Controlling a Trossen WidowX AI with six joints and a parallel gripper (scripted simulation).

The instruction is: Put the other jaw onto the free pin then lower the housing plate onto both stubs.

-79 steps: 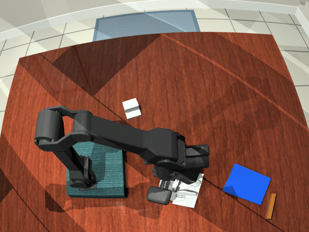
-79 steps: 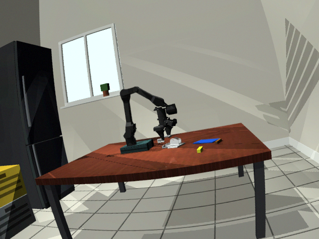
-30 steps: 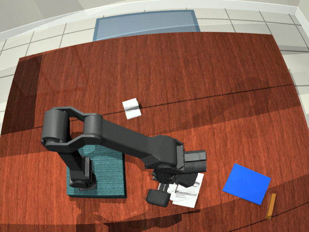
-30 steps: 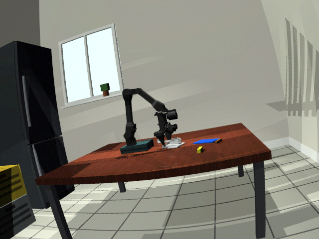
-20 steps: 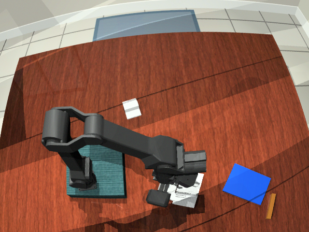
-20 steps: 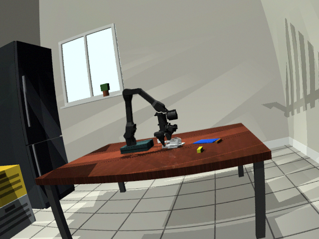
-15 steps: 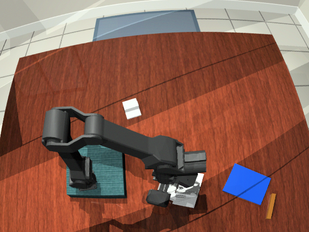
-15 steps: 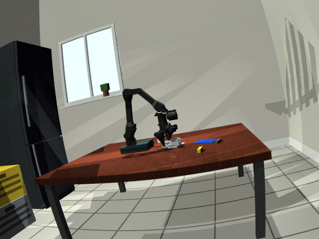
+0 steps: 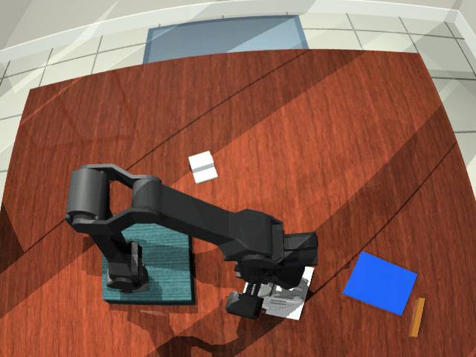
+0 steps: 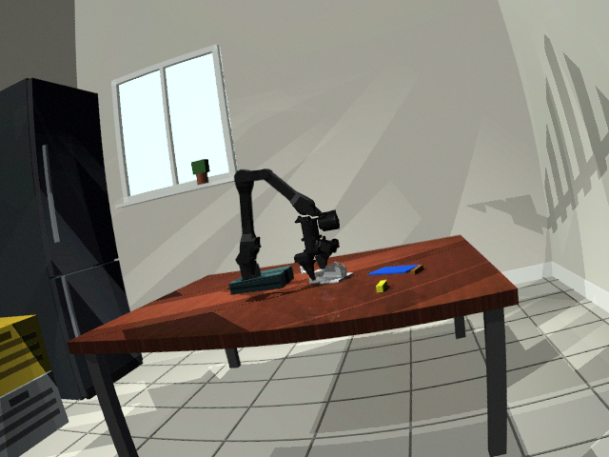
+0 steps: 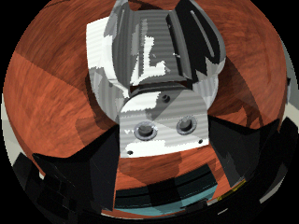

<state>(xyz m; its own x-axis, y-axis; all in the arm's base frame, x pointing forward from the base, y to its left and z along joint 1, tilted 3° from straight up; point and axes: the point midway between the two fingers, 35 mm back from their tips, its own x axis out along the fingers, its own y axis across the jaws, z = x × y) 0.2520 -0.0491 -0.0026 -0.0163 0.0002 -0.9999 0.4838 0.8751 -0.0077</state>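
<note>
My gripper (image 9: 265, 295) (image 10: 317, 272) (image 11: 163, 123) is low over the white base (image 9: 309, 274) (image 11: 95, 37), fingers pointing down. It is shut on the housing plate (image 11: 163, 140), one finger at each side edge. The plate's two ringed holes face the wrist camera; grey shows inside them. Whether it rests on the stubs or sits level cannot be told. Beyond it in the wrist view, the left jaw (image 11: 119, 42) and the right jaw (image 11: 201, 37) stand side by side with a trough between them. The pins and gear teeth are hidden under the plate.
The teal arm base (image 9: 169, 265) (image 10: 265, 280) is left of the assembly. A white grooved block (image 9: 203, 166) lies farther back. A blue mat (image 9: 380, 284) (image 10: 396, 269) and an orange bar (image 9: 416, 317) (image 10: 417, 269) lie right. A yellow block (image 10: 382, 286) shows in the exterior view.
</note>
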